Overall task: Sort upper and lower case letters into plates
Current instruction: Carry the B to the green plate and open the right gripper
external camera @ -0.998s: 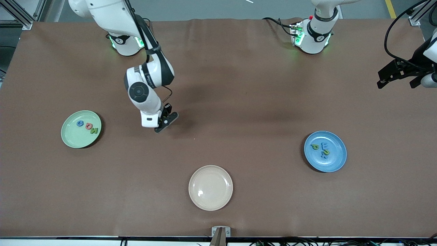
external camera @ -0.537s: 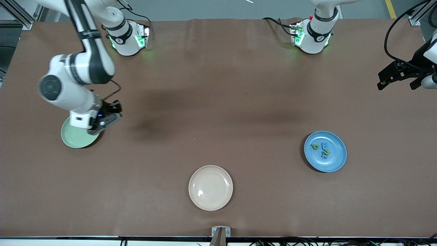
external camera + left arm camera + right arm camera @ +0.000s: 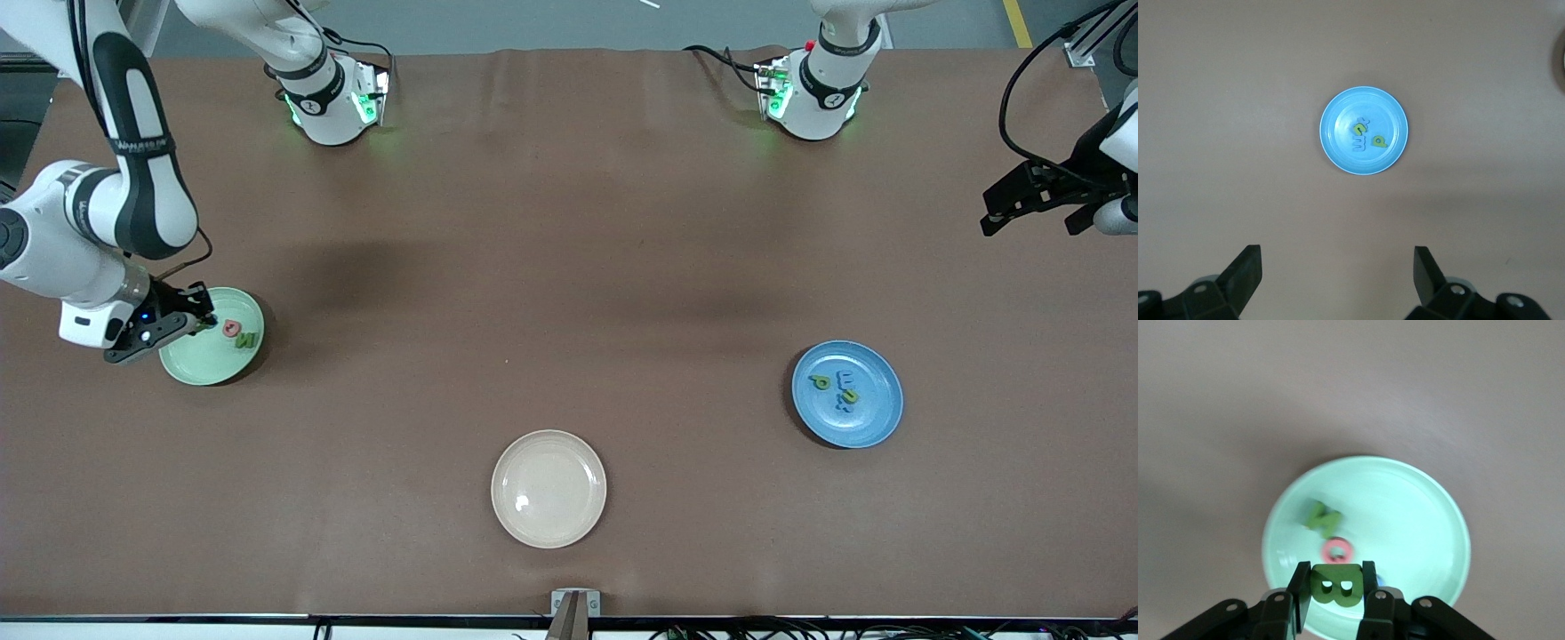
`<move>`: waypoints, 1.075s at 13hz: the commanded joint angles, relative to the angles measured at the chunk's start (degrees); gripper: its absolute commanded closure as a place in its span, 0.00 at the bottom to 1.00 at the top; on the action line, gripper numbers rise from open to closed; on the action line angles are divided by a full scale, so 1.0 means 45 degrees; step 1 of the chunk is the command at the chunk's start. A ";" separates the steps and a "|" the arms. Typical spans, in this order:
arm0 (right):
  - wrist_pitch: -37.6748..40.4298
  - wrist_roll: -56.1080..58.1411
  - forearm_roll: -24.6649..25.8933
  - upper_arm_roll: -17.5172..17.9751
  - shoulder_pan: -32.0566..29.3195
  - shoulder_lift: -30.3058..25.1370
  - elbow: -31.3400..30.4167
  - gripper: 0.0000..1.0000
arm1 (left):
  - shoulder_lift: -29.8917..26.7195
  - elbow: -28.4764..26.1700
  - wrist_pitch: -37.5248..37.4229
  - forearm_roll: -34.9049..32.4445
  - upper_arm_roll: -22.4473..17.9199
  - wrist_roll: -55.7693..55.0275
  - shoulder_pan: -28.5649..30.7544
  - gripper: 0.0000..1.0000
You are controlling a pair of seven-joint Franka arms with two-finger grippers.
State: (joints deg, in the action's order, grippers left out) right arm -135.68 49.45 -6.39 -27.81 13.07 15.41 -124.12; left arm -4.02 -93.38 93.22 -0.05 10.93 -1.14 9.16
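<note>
Brown cloth is covering the table [image 3: 569, 267] in the front view. At its right-arm edge the right gripper [image 3: 169, 322] is hanging over the pale mint green round plate [image 3: 209, 364]; the bright blue round plate [image 3: 876, 427] is lying toward the left-arm edge, the cream-beige plate [image 3: 548, 524] near the front edge, and the left gripper [image 3: 1036, 197] is waiting aloft.

Only the left wrist view is showing the left gripper's fingers standing apart above four letters on the blue plate.

Only the right wrist view is revealing the dark green flat letter B [image 3: 1336, 585] clamped between the right gripper's fingers, above the pink-red ring letter [image 3: 1337, 551] and the light green letter [image 3: 1322, 519]. Released this near the rim, the B may be landing on the cloth.
</note>
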 commanded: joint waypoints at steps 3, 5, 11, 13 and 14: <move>-0.0592 0.0222 -0.0589 0.0263 -0.0736 0.1591 0.0687 0.82 | -0.0004 -0.0050 0.0202 -0.0048 0.0033 0.0235 0.0055 0.00; -0.0612 0.0222 -0.1174 0.0263 -0.0775 0.2040 0.0902 0.82 | -0.0004 -0.0050 0.0202 -0.0048 0.0033 0.0235 0.0055 0.00; -0.0631 0.0242 -0.2212 0.0283 -0.0854 0.3253 0.1743 0.78 | -0.0004 -0.0050 0.0222 -0.0048 0.0033 0.0235 0.0055 0.00; -0.0865 0.0242 -0.2427 0.0302 -0.0834 0.3430 0.1782 0.76 | -0.0004 -0.0050 0.0241 -0.0029 0.0033 0.0235 0.0055 0.00; -0.0982 0.0242 -0.2427 0.0321 -0.0854 0.3488 0.1782 0.76 | -0.0004 -0.0050 0.0241 -0.0048 0.0033 0.0235 0.0074 0.00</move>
State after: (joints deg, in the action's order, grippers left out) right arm -139.29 49.96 -16.03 -27.38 10.46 30.43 -116.85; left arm -3.85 -93.43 93.67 -0.05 10.93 -1.14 9.15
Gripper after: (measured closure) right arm 0.652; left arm 0.000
